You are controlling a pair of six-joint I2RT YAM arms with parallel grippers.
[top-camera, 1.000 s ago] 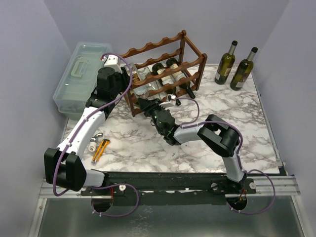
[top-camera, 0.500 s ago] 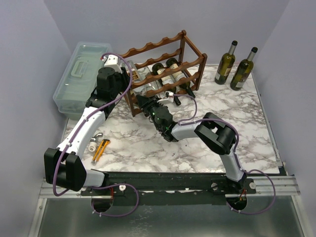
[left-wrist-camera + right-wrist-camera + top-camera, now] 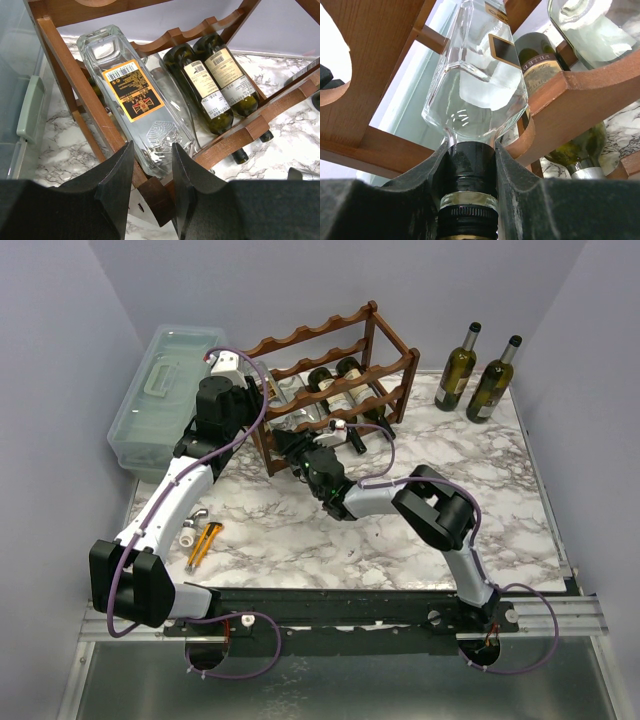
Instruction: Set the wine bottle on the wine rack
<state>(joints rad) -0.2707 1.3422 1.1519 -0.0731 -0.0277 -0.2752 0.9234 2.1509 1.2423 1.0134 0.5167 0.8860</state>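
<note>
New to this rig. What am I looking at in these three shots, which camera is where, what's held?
Two robot arms, the left arm and the right arm, are bolted at the near edge of a marble table. The wide shot looks down from above and behind them. The other two come from a camera on each wrist; the dark shapes at the bottom are that arm's own fingers. On the table: a wooden rack with dark bottles in it, a plastic box, two upright bottles and a small yellow tool. The right end effector is clamped on the neck of a clear bottle lying in the rack. The left end effector has the rack's near left corner between its fingers; I can't tell whether it grips.
</note>
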